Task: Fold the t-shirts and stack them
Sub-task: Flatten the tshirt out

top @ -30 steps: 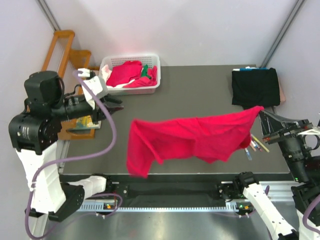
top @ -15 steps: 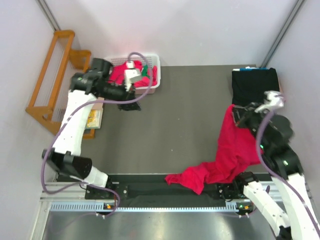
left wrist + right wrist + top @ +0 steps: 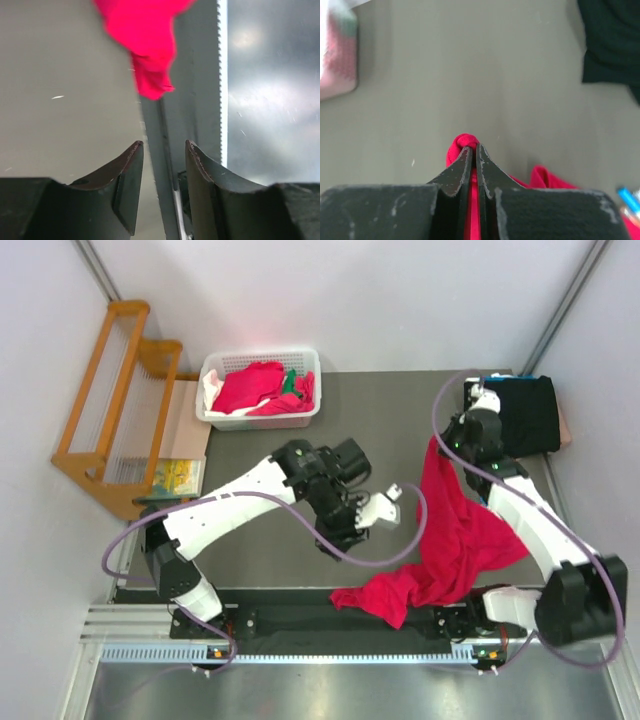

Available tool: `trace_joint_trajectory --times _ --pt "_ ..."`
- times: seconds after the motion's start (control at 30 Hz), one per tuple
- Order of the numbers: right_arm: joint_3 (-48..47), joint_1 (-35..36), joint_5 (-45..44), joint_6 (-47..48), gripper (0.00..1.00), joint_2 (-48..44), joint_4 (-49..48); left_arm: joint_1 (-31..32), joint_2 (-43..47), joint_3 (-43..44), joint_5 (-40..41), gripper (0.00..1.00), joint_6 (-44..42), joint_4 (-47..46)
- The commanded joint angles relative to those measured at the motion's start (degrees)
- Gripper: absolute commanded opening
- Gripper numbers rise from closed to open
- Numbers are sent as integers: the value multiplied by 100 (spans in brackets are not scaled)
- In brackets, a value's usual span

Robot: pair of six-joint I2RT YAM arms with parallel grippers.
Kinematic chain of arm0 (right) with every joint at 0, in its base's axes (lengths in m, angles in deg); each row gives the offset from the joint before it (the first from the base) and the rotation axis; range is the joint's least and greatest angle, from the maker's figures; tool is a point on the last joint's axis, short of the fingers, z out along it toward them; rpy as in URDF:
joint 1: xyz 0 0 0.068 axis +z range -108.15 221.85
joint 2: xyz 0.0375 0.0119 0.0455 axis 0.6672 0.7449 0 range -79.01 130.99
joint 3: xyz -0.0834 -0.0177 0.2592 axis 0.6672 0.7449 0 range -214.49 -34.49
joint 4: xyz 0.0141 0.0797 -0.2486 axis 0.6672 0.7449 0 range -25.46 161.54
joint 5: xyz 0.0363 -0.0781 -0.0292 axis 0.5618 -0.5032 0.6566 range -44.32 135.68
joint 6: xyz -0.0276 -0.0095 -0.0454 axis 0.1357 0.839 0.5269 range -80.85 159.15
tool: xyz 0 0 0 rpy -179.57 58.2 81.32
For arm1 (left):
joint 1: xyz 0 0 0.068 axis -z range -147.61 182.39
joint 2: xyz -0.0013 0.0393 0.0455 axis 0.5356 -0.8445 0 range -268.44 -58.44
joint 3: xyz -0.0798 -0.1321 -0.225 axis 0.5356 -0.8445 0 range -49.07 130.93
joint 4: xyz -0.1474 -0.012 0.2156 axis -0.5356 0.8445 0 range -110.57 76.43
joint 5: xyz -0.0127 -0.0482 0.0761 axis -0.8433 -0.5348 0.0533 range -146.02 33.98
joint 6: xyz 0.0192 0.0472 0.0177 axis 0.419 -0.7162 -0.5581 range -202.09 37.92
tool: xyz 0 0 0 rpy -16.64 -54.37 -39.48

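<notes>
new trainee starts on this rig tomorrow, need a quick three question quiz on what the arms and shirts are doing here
1. True or false: the left end effector is shut on the red t-shirt.
2. Where does the black t-shirt lie? A) in the white basket B) at the far right corner of the table C) in the left end effector
3. Which end effector pinches the red t-shirt?

Key
1. False: its fingers stand apart with nothing between them.
2. B
3. The right end effector, closed on a fold of the red cloth.
</notes>
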Motion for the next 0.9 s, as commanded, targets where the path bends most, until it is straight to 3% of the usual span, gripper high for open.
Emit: trace_joint_trajectory --times 0.0,0.2,0.3,0.4,0.7,0.87 --pt "-1097 -457 16 -226 0 1100 -493 620 57 -296 297 44 427 61" --pt "-2697 -765 254 -429 0 2956 465 1225 -179 -297 543 44 920 -714" --pt "-3041 -818 176 -411 0 3511 597 1779 -522 -183 674 53 1061 -907" --pt "-3174 -879 26 -376 0 3854 615 2280 -882 -121 938 53 1114 -1073" --pt "-3254 -985 175 -394 0 4084 615 2492 -1419 -253 1158 54 1562 -1803" --pt "-3105 -985 386 -403 0 4014 475 2492 -1709 -96 1956 57 2045 -2436"
